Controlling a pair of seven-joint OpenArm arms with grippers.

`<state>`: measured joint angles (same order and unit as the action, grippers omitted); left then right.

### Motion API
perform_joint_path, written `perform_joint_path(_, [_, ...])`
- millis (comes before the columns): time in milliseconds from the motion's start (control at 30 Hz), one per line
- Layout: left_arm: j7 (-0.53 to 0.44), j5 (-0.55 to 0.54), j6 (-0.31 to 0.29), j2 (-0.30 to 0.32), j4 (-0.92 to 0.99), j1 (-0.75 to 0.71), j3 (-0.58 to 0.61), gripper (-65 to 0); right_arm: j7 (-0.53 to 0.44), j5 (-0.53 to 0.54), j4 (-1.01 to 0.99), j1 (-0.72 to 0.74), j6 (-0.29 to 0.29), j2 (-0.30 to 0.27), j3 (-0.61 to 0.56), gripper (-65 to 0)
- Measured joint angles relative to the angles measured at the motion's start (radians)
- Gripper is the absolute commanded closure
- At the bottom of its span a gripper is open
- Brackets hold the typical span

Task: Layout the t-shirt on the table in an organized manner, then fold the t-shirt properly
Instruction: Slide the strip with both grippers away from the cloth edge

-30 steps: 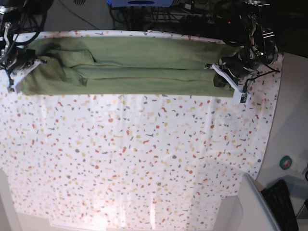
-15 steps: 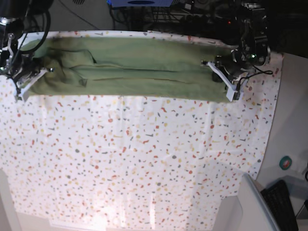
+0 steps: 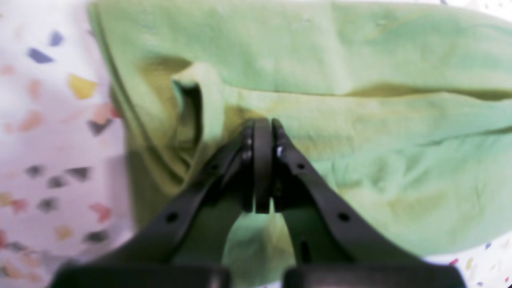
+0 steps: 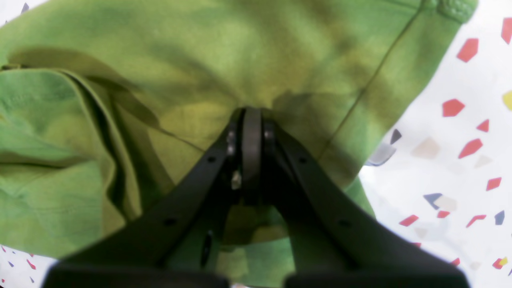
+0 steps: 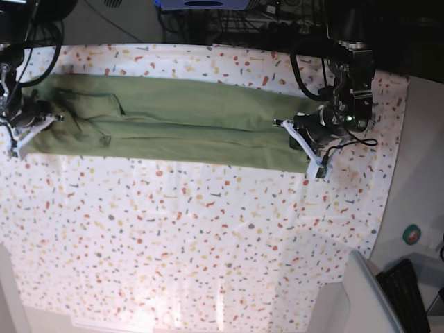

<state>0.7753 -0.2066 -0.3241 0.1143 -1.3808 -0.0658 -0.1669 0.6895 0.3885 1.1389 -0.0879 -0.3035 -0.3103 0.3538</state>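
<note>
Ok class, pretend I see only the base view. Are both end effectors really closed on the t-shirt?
Observer: In the left wrist view, the left end effector has its jaws pressed together, pinching a fold of the t-shirt.
Operator: And the right one?
Observer: In the right wrist view, the right end effector is shut on the fabric too, beside a stitched seam, with the speckled table just past the cloth's edge.

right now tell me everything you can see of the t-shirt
The t-shirt is olive-green soft knit, folded lengthwise into a long, creased band lying flat across the far part of the speckled table. The left end effector and right end effector are each shut on one end.
</note>
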Motion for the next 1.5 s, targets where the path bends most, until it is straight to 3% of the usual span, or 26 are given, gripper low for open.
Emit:
perform_joint_path(100, [0.07,0.004,-0.001,-0.002,-0.099,-0.027,-0.011,0.0,0.021,-0.023,0.044,-0.016,0.011,0.0,0.0,0.0])
perform_joint_path(267, [0.14,0.0,-0.005,-0.029,-0.296,-0.069,-0.135,0.0,0.035,-0.036,0.186,-0.081,0.024,0.0,0.0,0.0])
perform_joint_path(400, [0.145,-0.002,-0.013,-0.045,-0.336,-0.101,-0.253,0.0,0.029,-0.029,0.337,-0.138,0.021,0.001,-0.001,0.0])
perform_joint_path(467, [0.151,-0.013,-0.062,-0.045,-0.309,-0.101,-0.297,0.0,0.032,-0.031,0.395,-0.158,0.027,0.02,0.003,0.0])
perform_joint_path(500, [0.148,-0.051,-0.09,-0.043,-0.29,-0.1,-0.316,-7.7,0.034,-0.028,0.418,-0.167,0.024,0.032,0.005,0.0])
perform_joint_path(600, [0.142,-0.179,-0.193,-0.033,-0.207,-0.09,-0.367,-41.1,0.035,-0.023,0.449,-0.175,0.019,0.057,0.013,0.0])
perform_joint_path(667, [0.112,-0.228,-0.234,-0.01,-0.154,-0.093,-0.375,-57.1,0.036,-0.027,0.45,-0.173,0.019,0.06,0.013,0.0])
perform_joint_path(767, [0.028,-0.273,-0.231,-0.003,-0.085,-0.097,-0.375,-64.8,0.035,-0.03,0.45,-0.174,0.019,0.059,0.013,0.0])
perform_joint_path(967, [-0.04,-0.27,-0.232,-0.007,0.053,-0.068,-0.373,-64.5,0.035,-0.03,0.45,-0.174,0.019,0.059,0.013,0.0])
perform_joint_path(1100, [-0.049,-0.274,-0.231,0.031,0.145,-0.01,-0.271,-64.5,0.035,-0.03,0.45,-0.174,0.019,0.061,0.013,0.0])
perform_joint_path(1267, [-0.068,-0.294,-0.234,0.026,0.211,0.039,-0.23,-62.5,0.035,-0.03,0.45,-0.174,0.019,0.061,0.013,0.0])
perform_joint_path(1367, [-0.087,-0.299,-0.234,0.028,0.238,0.039,-0.23,-47.9,0.035,-0.029,0.45,-0.177,0.019,0.062,0.013,0.0])
perform_joint_path(1500, [-0.096,-0.303,-0.234,0.036,0.299,0.05,-0.236,-16.8,0.032,-0.031,0.45,-0.185,0.019,0.061,0.014,0.0])
